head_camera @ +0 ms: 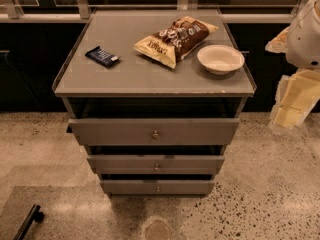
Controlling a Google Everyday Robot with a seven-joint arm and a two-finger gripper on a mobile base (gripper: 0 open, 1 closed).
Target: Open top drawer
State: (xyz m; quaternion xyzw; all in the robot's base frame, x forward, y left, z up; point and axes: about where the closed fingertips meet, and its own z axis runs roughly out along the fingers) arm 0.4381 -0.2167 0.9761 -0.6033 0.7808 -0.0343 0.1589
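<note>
The top drawer (115, 132) is the widest of three grey fronts on a small cabinet, with a small round metal knob (155, 133) at its centre. Its front stands out from the cabinet body, with a dark gap above it under the cabinet top. The two narrower drawers (125, 163) (130, 187) sit below it. My arm shows at the right edge of the camera view as white and pale yellow parts. The gripper (291, 105) hangs there, to the right of the cabinet above the height of the top drawer, well apart from the knob.
On the cabinet top (125, 76) lie a chip bag (175, 39), a white bowl (220, 59) and a dark blue snack bar (102, 56). Dark cabinets run behind. A black object (29, 222) lies on the speckled floor at bottom left.
</note>
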